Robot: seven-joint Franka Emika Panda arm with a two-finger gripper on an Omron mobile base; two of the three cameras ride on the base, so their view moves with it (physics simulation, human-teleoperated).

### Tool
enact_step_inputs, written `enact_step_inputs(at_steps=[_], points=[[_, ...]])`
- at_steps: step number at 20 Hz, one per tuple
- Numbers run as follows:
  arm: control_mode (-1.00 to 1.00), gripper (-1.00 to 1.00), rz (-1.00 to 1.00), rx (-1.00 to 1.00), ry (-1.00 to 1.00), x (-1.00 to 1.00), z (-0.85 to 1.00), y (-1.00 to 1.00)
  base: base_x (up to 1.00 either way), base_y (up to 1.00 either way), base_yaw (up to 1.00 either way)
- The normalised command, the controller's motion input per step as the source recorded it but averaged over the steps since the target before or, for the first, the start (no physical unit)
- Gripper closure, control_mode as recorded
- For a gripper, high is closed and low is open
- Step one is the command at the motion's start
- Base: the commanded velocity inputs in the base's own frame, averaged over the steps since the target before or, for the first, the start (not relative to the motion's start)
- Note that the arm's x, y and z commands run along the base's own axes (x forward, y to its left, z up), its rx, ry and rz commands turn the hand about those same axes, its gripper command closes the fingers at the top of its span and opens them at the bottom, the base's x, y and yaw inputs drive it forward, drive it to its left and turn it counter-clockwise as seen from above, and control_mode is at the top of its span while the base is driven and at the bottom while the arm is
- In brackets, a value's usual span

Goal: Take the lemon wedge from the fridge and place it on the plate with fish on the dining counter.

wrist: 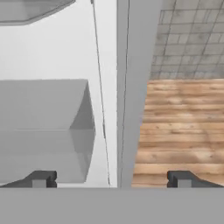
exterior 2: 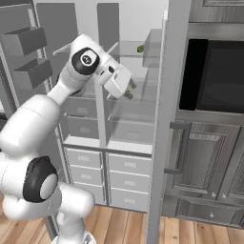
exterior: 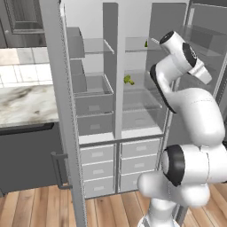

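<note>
Left base view: the fridge (exterior: 117, 102) stands open, its left door edge (exterior: 64, 111) upright in front of the marble worktop (exterior: 26, 104). A small yellow-green piece, likely the lemon wedge (exterior: 128, 80), lies on a middle glass shelf, a central divider just left of it. The arm bends up toward the right-hand shelves.

Right base view: the gripper (exterior 2: 128, 90) points into the fridge interior, beside an oven (exterior 2: 214, 76).

Hand view: fingertips (wrist: 41, 179) spread wide, nothing between; wood floor (wrist: 183, 131) beyond
</note>
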Motion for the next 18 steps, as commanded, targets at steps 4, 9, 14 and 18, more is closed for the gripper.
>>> enact_step_inputs(at_steps=[4,9,14,18], points=[[-1.00,-1.00,0.45,0.00,0.00,-0.74,0.00,0.97,0.00,0.00,0.00],[-1.00,-1.00,0.56,0.00,0.00,-0.52,-0.05,1.00,0.00,0.00,0.00],[-1.00,-1.00,0.63,0.05,0.05,-0.18,-0.04,0.90,0.00,0.00,0.00],[-1.00,-1.00,0.60,0.27,0.18,0.13,0.02,0.39,0.00,0.00,0.00]])
